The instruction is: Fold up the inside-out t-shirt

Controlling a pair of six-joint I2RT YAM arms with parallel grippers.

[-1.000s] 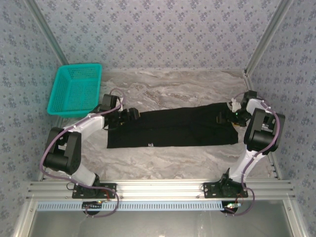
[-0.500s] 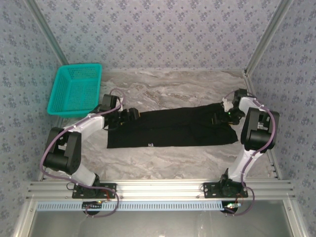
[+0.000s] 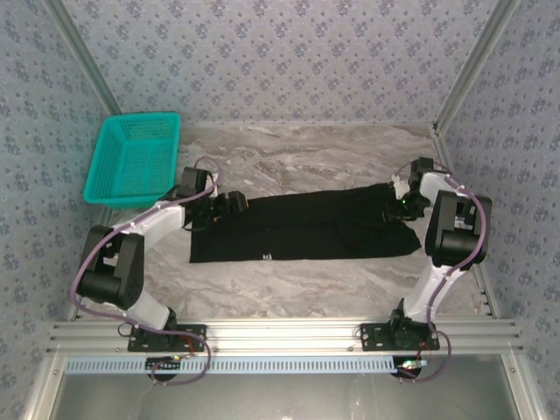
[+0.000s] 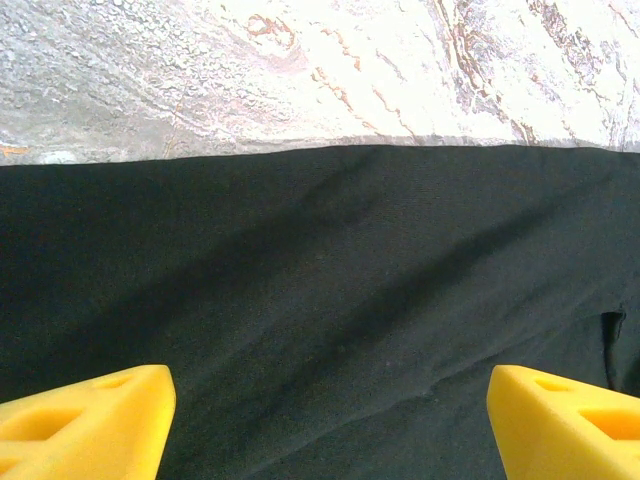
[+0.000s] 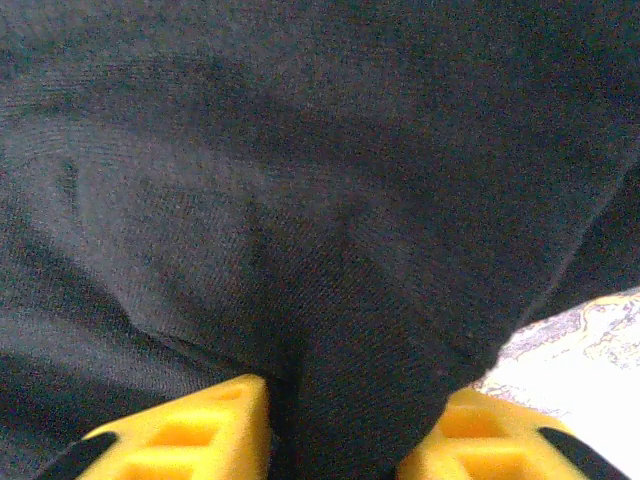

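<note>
Across the middle of the marble table (image 3: 297,153), the inside-out t-shirt (image 3: 302,229) lies flat as a long black band with a small white mark near its front edge, running from the left arm's reach to the right arm's. At its right end the right gripper (image 5: 355,400) has its 2 yellow fingers (image 5: 190,425) drawn in on a raised ridge of cloth that fills the gap between them, so it appears to have hold of the shirt there. At the left end the left gripper (image 4: 330,395) stands wide open with nothing between its fingers, poised over flat fabric a little inside the cloth's edge.

The step in hand looks like taking hold of both ends for a fold. To do it well, the left jaws should come straight down and gather a similar ridge close to the corner, catching every layer rather than skimming 1 off the top. How many layers the right pinch holds cannot be told; a slow first lift would show whether any slips. Both ends should then rise level and travel together, the band taut enough not to sag yet not stretched, so the edges meet squarely. The teal basket (image 3: 131,159) sits well apart at the far left, out of the fold's path.
</note>
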